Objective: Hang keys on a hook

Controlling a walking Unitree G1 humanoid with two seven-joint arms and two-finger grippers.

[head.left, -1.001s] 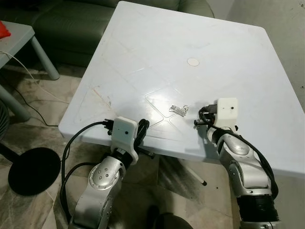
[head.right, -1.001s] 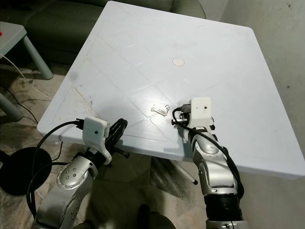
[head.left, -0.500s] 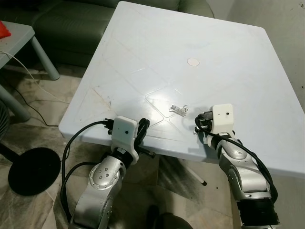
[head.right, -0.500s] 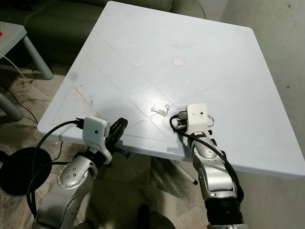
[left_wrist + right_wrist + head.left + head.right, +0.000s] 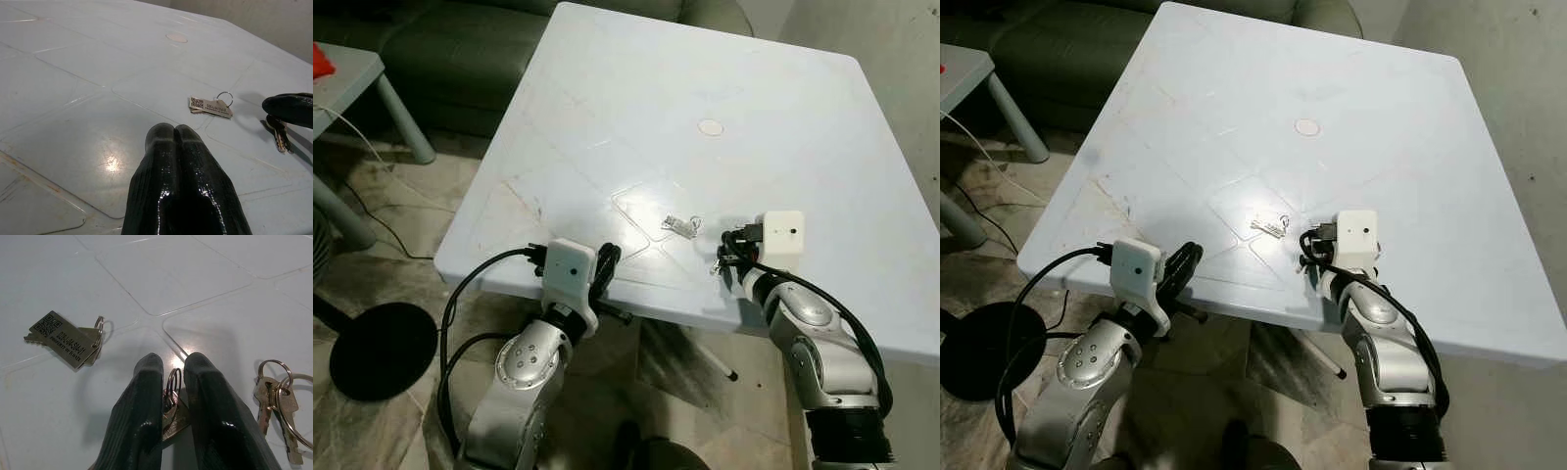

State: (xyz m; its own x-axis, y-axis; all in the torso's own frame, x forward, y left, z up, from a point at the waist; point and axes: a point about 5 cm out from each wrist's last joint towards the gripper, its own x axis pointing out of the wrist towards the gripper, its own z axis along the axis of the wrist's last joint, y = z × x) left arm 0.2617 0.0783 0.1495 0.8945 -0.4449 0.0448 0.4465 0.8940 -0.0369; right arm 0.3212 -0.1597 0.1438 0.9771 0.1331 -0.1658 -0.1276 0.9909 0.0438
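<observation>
On the glossy white plastic table point(image 5: 636, 108), with its faint diamond grooves, your right gripper point(image 5: 168, 382) is pressing down, its rubbery black fingers point(image 5: 142, 396) pinching a thin wire ring of brass keys point(image 5: 172, 404). Your left gripper point(image 5: 174, 134) is hovering at the near edge, fingers together. Just beyond, a flat tagged key point(image 5: 66, 340) is lying loose, and another bunch point(image 5: 276, 399) is lying beside your right gripper.

A tagged key point(image 5: 66, 341) with a QR-code tag and small ring lies flat on the worktop point(image 5: 636, 108), just ahead of the right tool point(image 5: 168, 377). A ringed key point(image 5: 172, 399) sits between that tool's fingers point(image 5: 142, 401). A bunch of keys point(image 5: 276, 401) on rings lies beside the tool.
</observation>
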